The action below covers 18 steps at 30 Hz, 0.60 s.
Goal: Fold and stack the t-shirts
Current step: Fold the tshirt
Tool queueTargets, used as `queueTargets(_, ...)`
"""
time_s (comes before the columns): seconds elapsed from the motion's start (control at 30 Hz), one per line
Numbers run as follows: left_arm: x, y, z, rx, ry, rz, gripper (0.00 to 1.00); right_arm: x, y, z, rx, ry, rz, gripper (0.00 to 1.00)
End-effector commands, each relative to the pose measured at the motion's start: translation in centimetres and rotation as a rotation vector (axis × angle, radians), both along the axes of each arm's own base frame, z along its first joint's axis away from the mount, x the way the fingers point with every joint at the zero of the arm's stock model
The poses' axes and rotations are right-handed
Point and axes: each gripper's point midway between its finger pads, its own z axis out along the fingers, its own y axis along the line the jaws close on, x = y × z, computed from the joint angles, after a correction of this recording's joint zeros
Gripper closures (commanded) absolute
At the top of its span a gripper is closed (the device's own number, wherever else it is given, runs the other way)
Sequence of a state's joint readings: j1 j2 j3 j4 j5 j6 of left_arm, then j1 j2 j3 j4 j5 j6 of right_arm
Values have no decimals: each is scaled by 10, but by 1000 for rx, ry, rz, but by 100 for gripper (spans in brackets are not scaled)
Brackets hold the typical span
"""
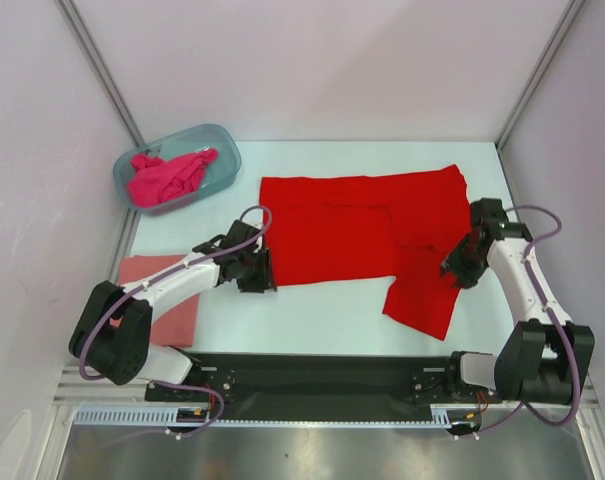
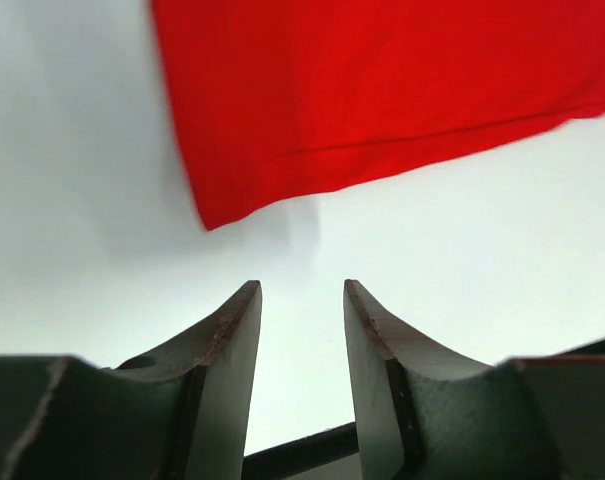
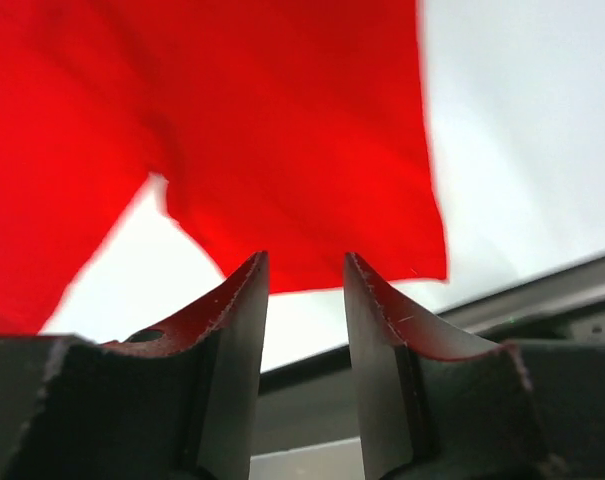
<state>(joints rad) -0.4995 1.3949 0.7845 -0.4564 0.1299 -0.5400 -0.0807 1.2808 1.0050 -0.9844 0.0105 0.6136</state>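
So the red shirt lies spread mid-table, with the left gripper at its 8 o'clock corner and the right gripper at its 4 o'clock sleeve. Both are open and empty, probably flanking it for a fold. The magenta shirt sits in the tub.

The left tool and right tool hang low, jaws apart, gripping nothing.

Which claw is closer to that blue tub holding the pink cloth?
Left. The left gripper is at the left edge of the red shirt, close to the tub; the right gripper is at the shirt's opposite edge.
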Motion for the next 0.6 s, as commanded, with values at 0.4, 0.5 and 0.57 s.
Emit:
queueTargets(0.4,29,15,-6,-95,44,194,52,-33,-37,-65,-36,134,-222,59)
queueTargets(0.5,31,21,-4,-101,40,206,46,-36,-36,-74,-30,181,-197,59)
queueTargets(0.57,31,22,-5,-103,39,210,45,-39,-36,-79,-38,190,-194,59)
